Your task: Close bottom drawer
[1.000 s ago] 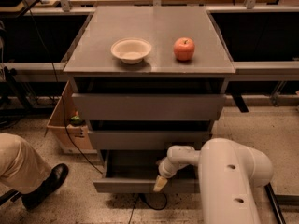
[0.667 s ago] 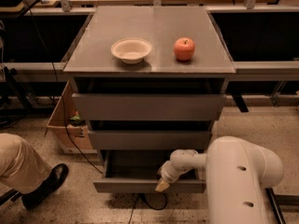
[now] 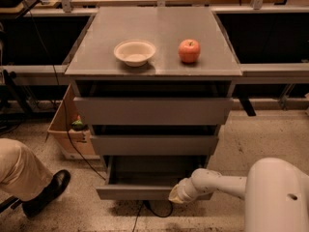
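The bottom drawer (image 3: 130,192) is the lowest of the grey cabinet's three. It stands pulled out toward me, its shallow tray open and dark inside. My gripper (image 3: 176,195) is at the end of the white arm, low down, right against the right part of the drawer's flat front. Above it are the mid-sized drawer front (image 3: 153,144) and the tall top drawer front (image 3: 153,110).
A cream bowl (image 3: 134,51) and a red apple (image 3: 189,50) sit on the cabinet top (image 3: 154,28). A person's leg and black shoe (image 3: 46,191) are at the lower left. A cardboard box (image 3: 67,129) stands left of the cabinet. A cable (image 3: 157,211) lies under the drawer.
My arm has shifted slightly and the gripper has moved level to the front edge of the bottom drawer. The drawer still stands out about as far as before.
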Robot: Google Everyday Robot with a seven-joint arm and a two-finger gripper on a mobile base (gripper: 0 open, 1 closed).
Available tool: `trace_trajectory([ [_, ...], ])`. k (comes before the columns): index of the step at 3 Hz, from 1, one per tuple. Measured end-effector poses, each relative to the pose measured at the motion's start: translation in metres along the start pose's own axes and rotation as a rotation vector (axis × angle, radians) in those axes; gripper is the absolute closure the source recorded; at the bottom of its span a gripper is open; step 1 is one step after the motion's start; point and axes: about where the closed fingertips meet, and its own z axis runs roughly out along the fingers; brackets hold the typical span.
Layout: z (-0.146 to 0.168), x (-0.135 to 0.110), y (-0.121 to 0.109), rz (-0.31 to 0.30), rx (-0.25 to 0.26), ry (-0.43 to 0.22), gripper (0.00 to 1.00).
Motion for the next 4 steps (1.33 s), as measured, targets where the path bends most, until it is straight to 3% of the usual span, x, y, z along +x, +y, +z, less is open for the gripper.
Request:
trace_trajectory([
  [2, 0.035, 0.041, -0.007, 0.003, -0.003, -0.089, 1.00],
  [3, 0.053, 0.052, -0.014, 0.000, 0.000, -0.114, 1.00],
  [4, 0.063, 0.046, -0.022, -0.008, 0.022, -0.134, 1.00],
])
